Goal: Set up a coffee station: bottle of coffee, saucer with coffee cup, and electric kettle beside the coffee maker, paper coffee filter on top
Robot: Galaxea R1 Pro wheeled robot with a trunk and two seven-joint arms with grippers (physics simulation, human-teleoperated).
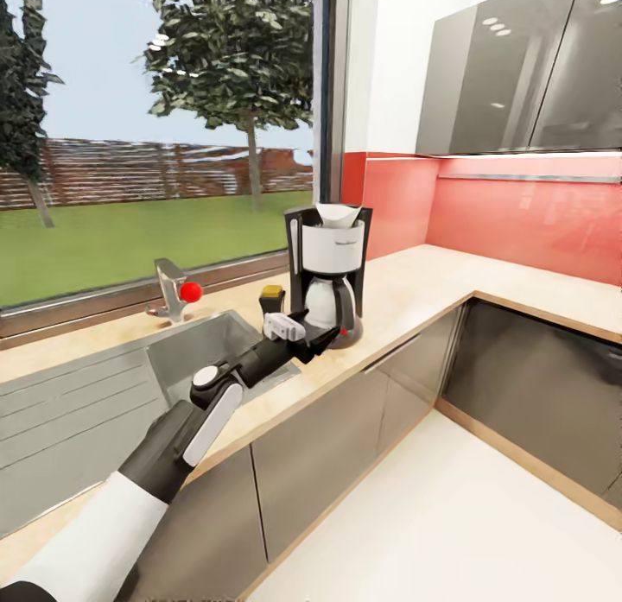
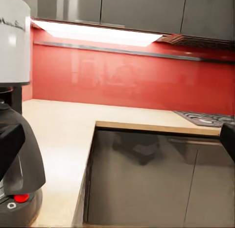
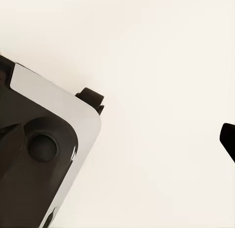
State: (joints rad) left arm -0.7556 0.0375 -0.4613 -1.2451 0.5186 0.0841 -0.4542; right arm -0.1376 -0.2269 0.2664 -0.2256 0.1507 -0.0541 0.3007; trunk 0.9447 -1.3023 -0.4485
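The left arm is seen reaching fwd over the bench (image 1: 415, 291), its gripper (image 1: 321, 336) ending just in front of the coffee maker's base. In the left wrist view a dark fingertip (image 2: 10, 142) sits at one edge and another (image 2: 228, 139) at the opposite edge, so the left gripper is spread wide w/ nothing between.

Well behind and to the gripper's left, a tap w/ a red knob (image 1: 190, 291) stands at the back of the grey sink (image 1: 186, 347). Just behind the gripper's wrist, the bottle of coffee (image 1: 272, 301) stands upright on the bench, dark w/ a yellowish top, beside the coffee maker.

Directly beyond the gripper the coffee maker (image 1: 329, 269) stands upright on the bench, the white paper coffee filter (image 1: 337, 212) seated in its top. Its carafe and red button (image 2: 20, 198) are seen close by in the left wrist view.

Right gripper: one dark fingertip (image 3: 228, 139) is seen at the frame edge over pale floor; its spread cannot be told.
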